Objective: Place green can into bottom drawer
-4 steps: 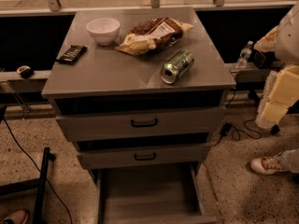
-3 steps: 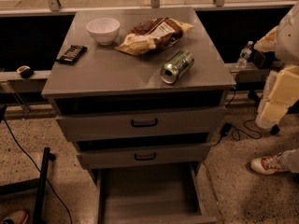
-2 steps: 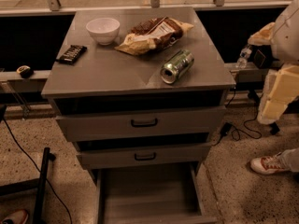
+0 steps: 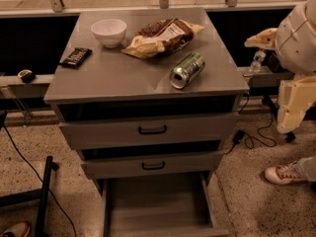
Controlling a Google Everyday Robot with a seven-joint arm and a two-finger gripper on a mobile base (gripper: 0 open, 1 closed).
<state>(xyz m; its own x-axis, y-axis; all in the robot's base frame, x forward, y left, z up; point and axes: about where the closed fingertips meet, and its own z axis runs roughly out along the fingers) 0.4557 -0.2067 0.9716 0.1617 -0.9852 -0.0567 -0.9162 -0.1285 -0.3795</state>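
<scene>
- The green can [image 4: 187, 70] lies on its side on the desk [image 4: 113, 78] top, near the front corner on the robot's side, with its silver end turned toward the front.
- Its long axis runs slantwise, from the front edge back toward the robot.
- The gripper [image 4: 259, 38] hangs off the desk, just beyond that side edge; the can is near it, inward and a little forward.
- The gripper is wide apart.
- The bottom drawer [image 4: 157, 212] stands pulled open, below the can.
</scene>
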